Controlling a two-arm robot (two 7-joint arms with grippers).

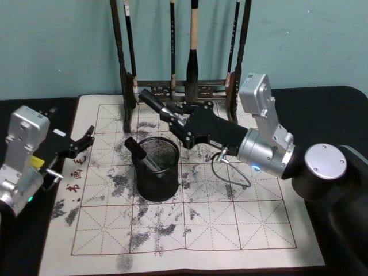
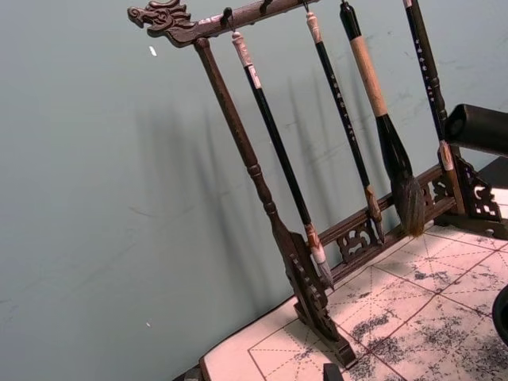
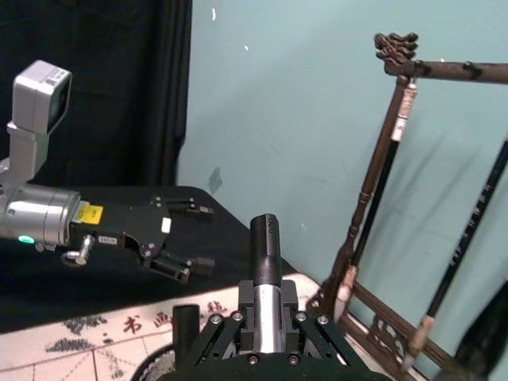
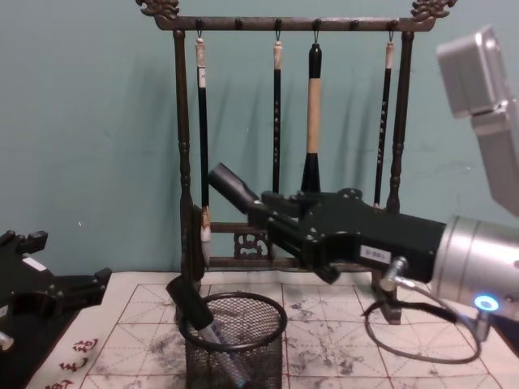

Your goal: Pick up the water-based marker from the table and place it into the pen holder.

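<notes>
The right claw (image 1: pixel 174 118) is clamped on a black marker (image 1: pixel 150 99). The marker's rear end is hidden between the fingers, and its free end juts up toward the brush rack (image 1: pixel 183 86). Below stands the holder (image 1: pixel 156 183) on the mat (image 1: pixel 230 218). A second marker (image 1: pixel 137 149) leans inside it, its lower part dim behind the mesh. The left claw (image 1: pixel 85 140) hangs wide at the mat's left edge.

right arm reaching forward-left | right gripper (image 1: pixel 174 117) raised, clamped on marker (image 1: pixel 150 99) | left gripper (image 1: pixel 86 138) low at left, fingers apart
</notes>
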